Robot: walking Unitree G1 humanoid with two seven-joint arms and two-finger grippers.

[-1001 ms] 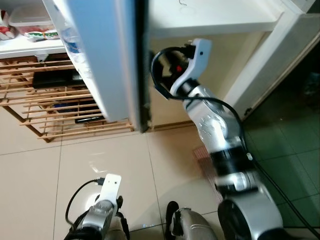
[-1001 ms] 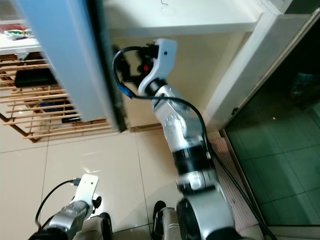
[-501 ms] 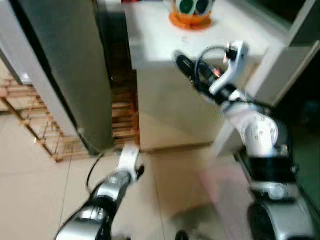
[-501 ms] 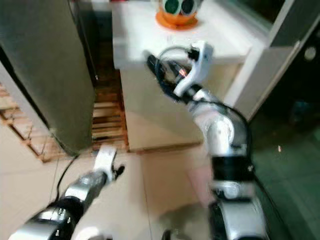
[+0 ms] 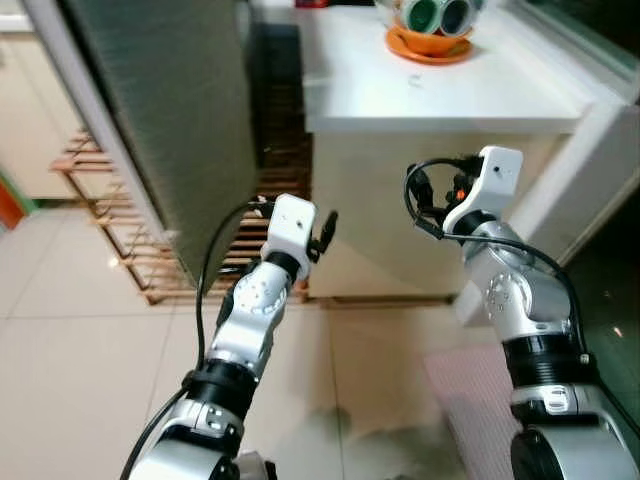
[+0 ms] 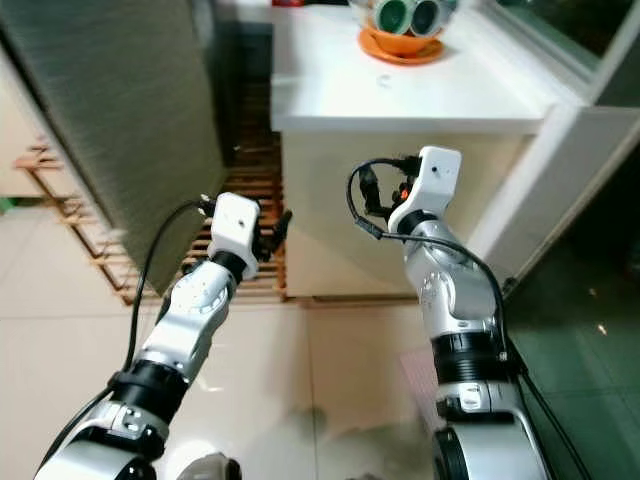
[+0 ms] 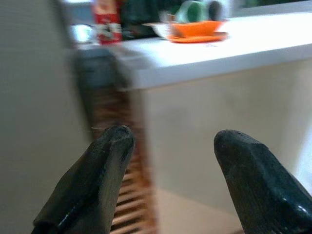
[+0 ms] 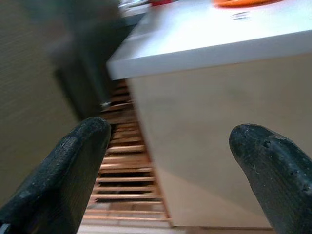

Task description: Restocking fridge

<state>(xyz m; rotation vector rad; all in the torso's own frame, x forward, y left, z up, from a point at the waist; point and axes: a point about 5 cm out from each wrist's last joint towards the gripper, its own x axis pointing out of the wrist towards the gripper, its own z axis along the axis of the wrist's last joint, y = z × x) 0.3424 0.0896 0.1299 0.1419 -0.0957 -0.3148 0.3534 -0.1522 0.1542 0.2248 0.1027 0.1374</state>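
My left tool (image 7: 168, 146) and right tool (image 8: 170, 146) are both released and empty. The orange dish (image 5: 430, 45) sits at one o'clock on the white surface (image 5: 450, 90); I judge restocking barely begun.

Both arms are silver metal with rounded joint housings and black bands near the lower segments. Each wrist carries a white, boxy camera mount with a looping black cable. The left claw (image 7: 168, 146) and right claw (image 8: 168, 146) each have two thick, matte black, round-tipped fingers (image 7: 92, 180)
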